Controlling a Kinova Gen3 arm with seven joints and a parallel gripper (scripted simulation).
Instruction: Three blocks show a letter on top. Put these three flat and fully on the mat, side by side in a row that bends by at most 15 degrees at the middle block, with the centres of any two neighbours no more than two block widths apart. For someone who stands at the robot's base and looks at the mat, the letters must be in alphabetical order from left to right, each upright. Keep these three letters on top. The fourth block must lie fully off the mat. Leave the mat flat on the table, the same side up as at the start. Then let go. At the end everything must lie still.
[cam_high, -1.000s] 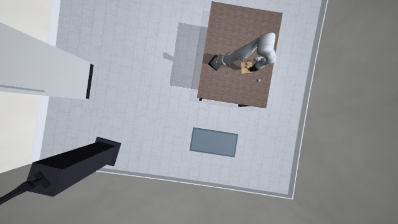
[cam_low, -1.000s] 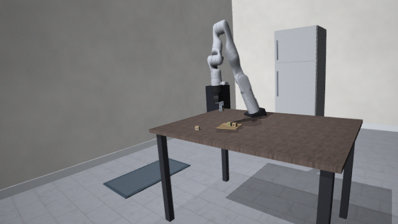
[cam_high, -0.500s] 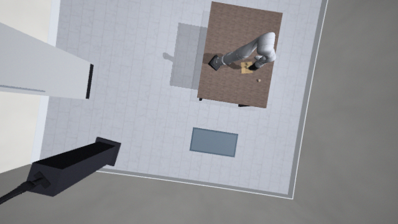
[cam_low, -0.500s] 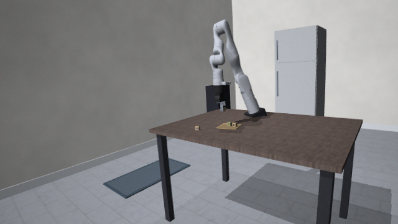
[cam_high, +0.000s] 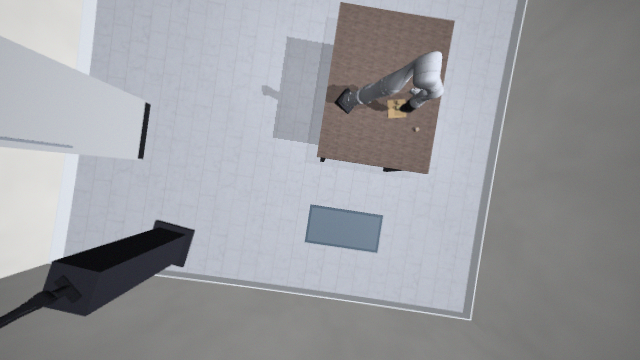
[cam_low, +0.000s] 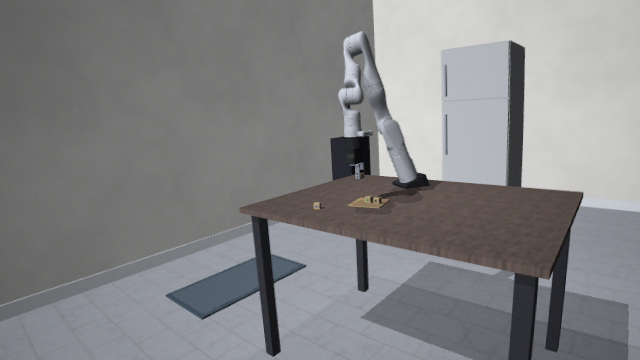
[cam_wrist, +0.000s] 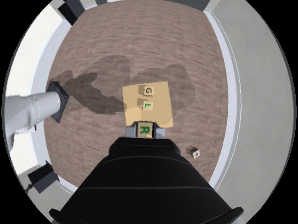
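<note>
The black-and-grey two-finger gripper (cam_high: 408, 107) (cam_low: 359, 175) (cam_wrist: 144, 127) is grasping a tan cube with a green R on top (cam_low: 362, 175) (cam_wrist: 145, 130), its fingers closing on two opposite sides and holding it above the brown wooden table (cam_high: 380, 145) (cam_low: 450, 215) (cam_wrist: 100, 45). In the wrist view the R cube is showing just beside the mat's edge; how it is lining up over the mat is hard to tell. Two smaller-looking tan cubes are resting on the thin yellow square mat (cam_high: 391, 115) (cam_low: 357, 204) (cam_wrist: 162, 112): one with a dark G (cam_high: 397, 103) (cam_low: 377, 200) (cam_wrist: 149, 91) is sitting nearer the mat's left edge, and one with a green L (cam_high: 397, 107) (cam_low: 369, 199) (cam_wrist: 148, 106) is standing to its right, a narrow gap separating them. Mat surface is stretching along the base side and the far side of this pair. A tan cube with a blue mark (cam_high: 416, 129) (cam_low: 317, 205) (cam_wrist: 196, 154) is lying fully off the mat, on the table to its right, while the mat is lying well in from the table's right edge
</note>
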